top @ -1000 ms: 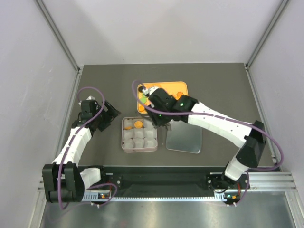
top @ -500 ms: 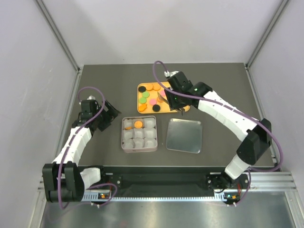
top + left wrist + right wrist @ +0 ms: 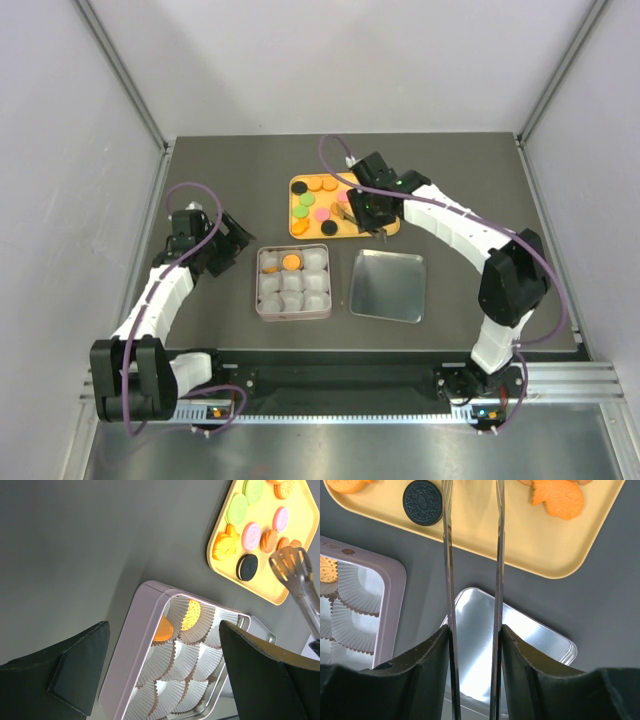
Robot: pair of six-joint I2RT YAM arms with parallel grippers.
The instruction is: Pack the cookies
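Cookies (image 3: 251, 536) lie mostly on the yellow tray (image 3: 530, 535), at 12 o'clock from the square tin (image 3: 130, 645); two orange cookies (image 3: 190, 615) sit in its far paper cups. Right gripper (image 3: 472, 635) clamps metal tongs (image 3: 295, 575) over the tray. Left gripper (image 3: 165, 670) gapes wide at the tin's 9 o'clock, and the lid (image 3: 535, 635) lies at its 3 o'clock.

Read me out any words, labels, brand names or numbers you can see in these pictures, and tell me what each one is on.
No readable text in any view.
Black cookie: embossed pattern on its face, too blurred to read as letters.
Pink cookies: stamped relief, no legible lettering.
Tin, yellow tray, lid, tongs: no label or marking shows.
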